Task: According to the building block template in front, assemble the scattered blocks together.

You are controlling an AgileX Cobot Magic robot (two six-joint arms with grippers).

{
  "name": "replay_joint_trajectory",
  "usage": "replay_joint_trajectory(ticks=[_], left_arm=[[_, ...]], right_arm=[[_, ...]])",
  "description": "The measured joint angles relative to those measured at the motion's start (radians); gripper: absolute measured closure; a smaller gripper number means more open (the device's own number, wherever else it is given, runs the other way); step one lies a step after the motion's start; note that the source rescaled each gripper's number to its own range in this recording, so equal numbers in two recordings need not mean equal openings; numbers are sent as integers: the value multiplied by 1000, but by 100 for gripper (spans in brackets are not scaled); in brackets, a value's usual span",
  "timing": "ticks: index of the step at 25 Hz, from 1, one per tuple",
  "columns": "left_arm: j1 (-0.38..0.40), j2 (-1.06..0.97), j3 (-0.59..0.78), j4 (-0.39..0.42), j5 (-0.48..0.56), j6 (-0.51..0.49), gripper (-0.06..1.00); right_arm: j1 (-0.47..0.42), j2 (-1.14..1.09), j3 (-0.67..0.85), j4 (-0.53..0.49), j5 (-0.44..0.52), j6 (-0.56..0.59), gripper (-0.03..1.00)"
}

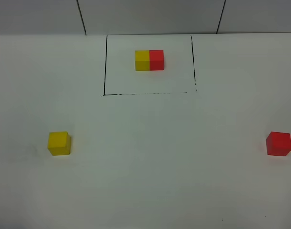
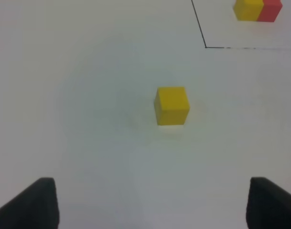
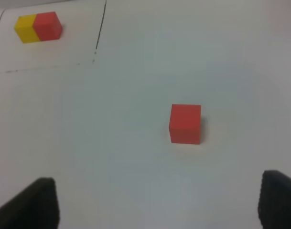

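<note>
The building block template (image 1: pixel 149 60), a yellow and a red cube joined as one bar, sits inside a thin black drawn rectangle at the far middle of the white table. It also shows in the left wrist view (image 2: pixel 257 10) and the right wrist view (image 3: pixel 38 27). The scattered yellow cube (image 1: pixel 58 143) lies at the left; the left wrist view shows it (image 2: pixel 171 105) ahead of my open, empty left gripper (image 2: pixel 147 202). The scattered red cube (image 1: pixel 278 143) lies at the right edge; the right wrist view shows it (image 3: pixel 185 123) ahead of my open, empty right gripper (image 3: pixel 157 205). Neither gripper shows in the exterior high view.
The drawn black rectangle (image 1: pixel 105 71) frames the template on the white table. A grey wall with dark seams (image 1: pixel 81 16) runs behind the table's far edge.
</note>
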Motion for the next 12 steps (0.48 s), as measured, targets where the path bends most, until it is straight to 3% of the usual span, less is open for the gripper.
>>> replay_joint_trajectory(ticks=[6, 12], left_arm=[[0, 67, -15, 0, -7, -23, 18], [0, 472, -111, -5, -30, -76, 16]], right_arm=[[0, 0, 0, 0, 0, 0, 21], [0, 0, 0, 0, 0, 0, 21]])
